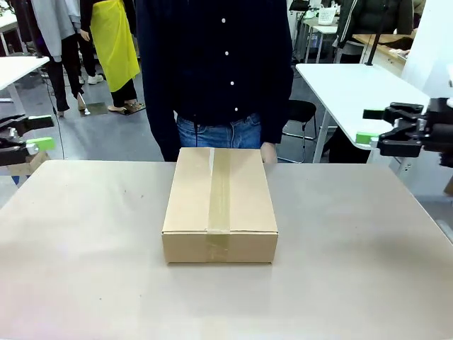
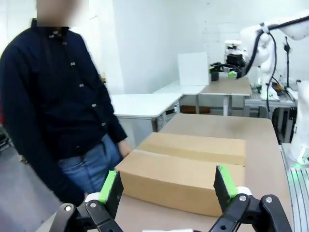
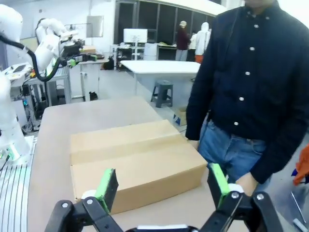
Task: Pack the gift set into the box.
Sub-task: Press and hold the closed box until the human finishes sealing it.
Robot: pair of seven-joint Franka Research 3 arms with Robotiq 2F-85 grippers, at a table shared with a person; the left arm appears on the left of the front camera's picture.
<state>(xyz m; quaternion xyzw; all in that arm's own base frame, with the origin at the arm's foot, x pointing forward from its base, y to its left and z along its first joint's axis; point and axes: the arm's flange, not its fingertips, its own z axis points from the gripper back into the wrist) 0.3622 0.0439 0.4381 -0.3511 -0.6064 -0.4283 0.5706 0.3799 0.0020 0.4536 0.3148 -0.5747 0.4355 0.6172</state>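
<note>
One taped box (image 1: 219, 205), two open grippers

Grey floor (image 1: 106, 138), white tables (image 1: 354, 85), black stool (image 1: 301, 113) behind

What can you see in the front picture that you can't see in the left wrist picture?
The front view alone shows the strip of tape running along the top of the box, and the right gripper open at the picture's right edge. The left wrist view alone shows the box's long side wall and the left gripper open, seen from behind. Both show the closed box, the table and the person behind it.
</note>
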